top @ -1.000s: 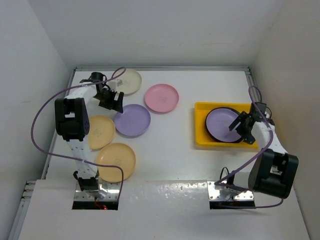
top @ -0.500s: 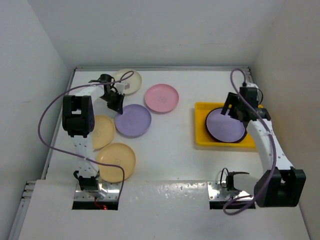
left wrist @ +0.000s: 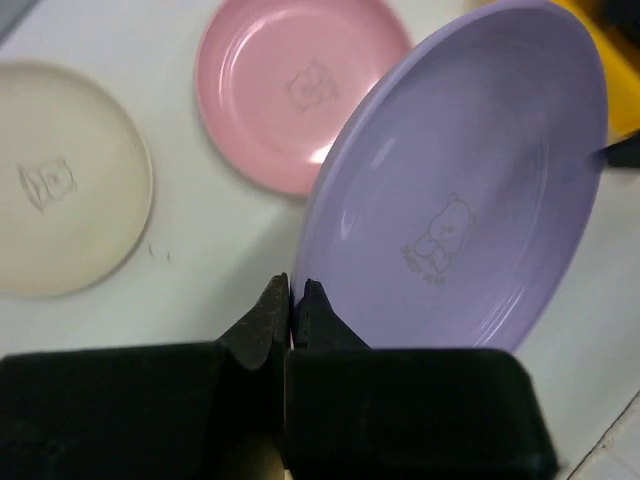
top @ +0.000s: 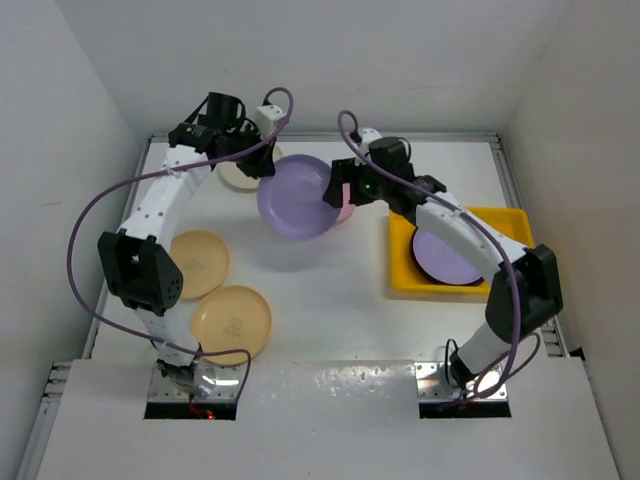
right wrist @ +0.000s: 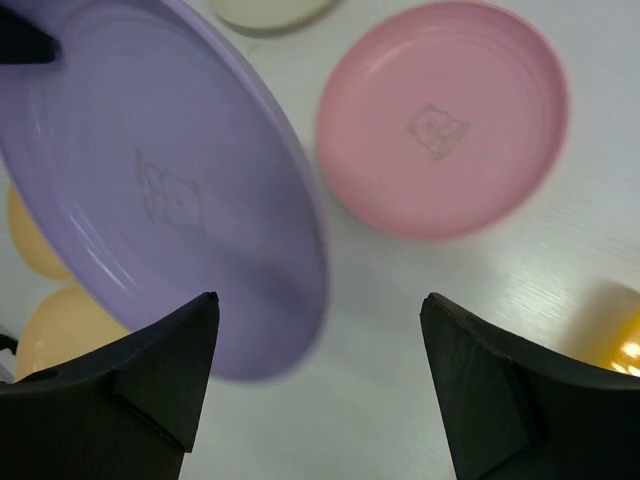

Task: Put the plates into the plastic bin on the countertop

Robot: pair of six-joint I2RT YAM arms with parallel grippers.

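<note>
My left gripper [left wrist: 292, 290] is shut on the rim of a lavender plate [left wrist: 470, 200], which hangs tilted above the countertop [top: 330, 290]. In the top view this plate [top: 292, 195] is near the back centre. My right gripper [right wrist: 320, 300] is open and empty just right of it, over the pink plate [right wrist: 440, 110]. The cream plate [left wrist: 60, 180] lies flat at the back left. Two tan-yellow plates [top: 200, 263] [top: 232, 322] lie at the front left. The yellow plastic bin [top: 505, 222] on the right holds another lavender plate [top: 450, 255] on a dark-rimmed plate.
White walls close in the countertop at the back and on both sides. A metal rail [top: 508, 170] runs along the right edge behind the bin. Purple cables loop above both arms.
My left gripper shut on the lavender plate and lifted it up and right toward the centre. My right arm swung from the bin leftward to the pink plate.
</note>
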